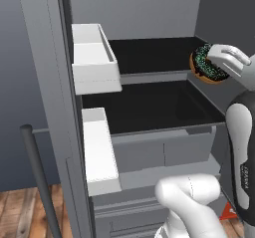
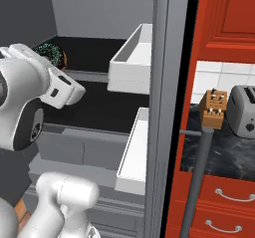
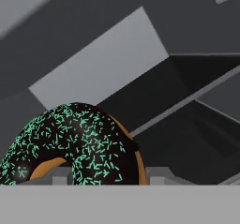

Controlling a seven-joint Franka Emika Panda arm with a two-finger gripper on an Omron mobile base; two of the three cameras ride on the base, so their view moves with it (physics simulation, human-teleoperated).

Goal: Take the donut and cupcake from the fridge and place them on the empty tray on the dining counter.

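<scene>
The fridge (image 1: 134, 13) stands open, with black shelves and white door bins (image 1: 94, 58). My gripper (image 1: 211, 62) is shut on the donut (image 1: 205, 65), a tan ring with dark icing and teal sprinkles. I hold it on edge above the right end of the upper shelf (image 1: 149, 53). From the right base view the donut (image 2: 50, 53) peeks out behind my hand. In the hand view the donut (image 3: 79, 145) sits between my fingertips, with my gripper (image 3: 110, 176) around it. The cupcake, the tray and the dining counter are out of view.
The lower shelf (image 1: 149, 107) and drawers (image 1: 164, 152) lie below my hand. Door bins (image 2: 132, 60) and a long bar handle (image 2: 196, 177) stand on the right door. Beyond it are red cabinets (image 2: 224, 13), a knife block (image 2: 214, 107) and a toaster (image 2: 244, 110).
</scene>
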